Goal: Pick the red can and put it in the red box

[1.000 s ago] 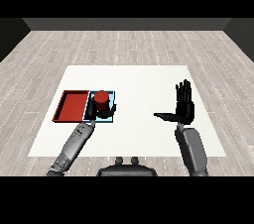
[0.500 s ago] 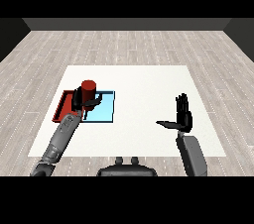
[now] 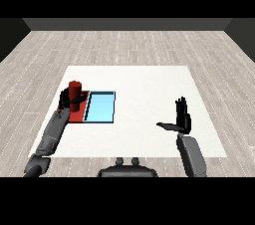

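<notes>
The red can (image 3: 75, 90) stands upright above the red tray (image 3: 80, 113), with my left hand (image 3: 67, 99) curled round its lower part. My left forearm hides part of the red tray. The light blue tray (image 3: 101, 108) lies just right of the red one and holds nothing. At the right side of the table my right hand (image 3: 182, 117) is raised, fingers straight up and thumb out to the left, holding nothing.
The white table (image 3: 139, 89) stretches between the trays and my right hand. A wooden floor surrounds it.
My left hand has carried the red can leftward, from over the light blue tray to over the red tray. My right hand has sunk lower and come nearer.
</notes>
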Available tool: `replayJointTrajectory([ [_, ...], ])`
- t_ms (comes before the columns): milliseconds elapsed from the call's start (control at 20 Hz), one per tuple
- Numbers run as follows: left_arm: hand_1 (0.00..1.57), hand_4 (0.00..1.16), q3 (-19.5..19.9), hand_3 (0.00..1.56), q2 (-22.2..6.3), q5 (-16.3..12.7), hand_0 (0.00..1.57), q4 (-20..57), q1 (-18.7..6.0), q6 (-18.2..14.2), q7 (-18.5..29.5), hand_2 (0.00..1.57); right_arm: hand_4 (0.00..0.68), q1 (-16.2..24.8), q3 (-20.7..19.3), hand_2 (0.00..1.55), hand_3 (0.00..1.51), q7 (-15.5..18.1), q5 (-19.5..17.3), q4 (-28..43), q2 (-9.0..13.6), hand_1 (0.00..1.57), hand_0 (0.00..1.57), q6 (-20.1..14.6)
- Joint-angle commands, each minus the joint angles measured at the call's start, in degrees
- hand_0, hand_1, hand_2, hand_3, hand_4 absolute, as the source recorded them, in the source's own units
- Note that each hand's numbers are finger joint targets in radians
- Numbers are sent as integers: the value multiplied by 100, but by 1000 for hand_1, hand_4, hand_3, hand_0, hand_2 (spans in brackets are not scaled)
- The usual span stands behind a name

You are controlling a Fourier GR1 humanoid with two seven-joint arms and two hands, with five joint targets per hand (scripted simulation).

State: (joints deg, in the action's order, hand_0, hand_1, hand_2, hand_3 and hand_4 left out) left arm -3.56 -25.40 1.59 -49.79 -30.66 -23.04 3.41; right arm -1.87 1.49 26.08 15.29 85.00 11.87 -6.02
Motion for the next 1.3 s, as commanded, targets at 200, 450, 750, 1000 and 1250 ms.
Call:
replayJointTrajectory([
  [200,1474,1020,476,1457,-119,237,1474,2723,-564,-67,708,1489,0,68,-109,0,0,325,-55,122,22,0,0,76],
  [450,333,723,302,328,82,619,333,3762,-824,-467,353,454,0,-131,74,0,0,276,-393,209,-43,0,0,-161],
  [750,1128,525,838,0,245,169,1128,4244,-1059,-188,407,1094,0,-30,30,0,0,539,-324,122,-69,0,0,36],
  [1000,0,644,99,0,-230,966,0,4686,-1250,548,105,0,0,184,5,0,0,570,-235,496,-145,0,0,22],
  [1250,0,0,-38,0,-445,1134,0,4927,-1549,1009,-474,0,0,44,-37,0,0,556,-136,359,-139,0,0,179],
])
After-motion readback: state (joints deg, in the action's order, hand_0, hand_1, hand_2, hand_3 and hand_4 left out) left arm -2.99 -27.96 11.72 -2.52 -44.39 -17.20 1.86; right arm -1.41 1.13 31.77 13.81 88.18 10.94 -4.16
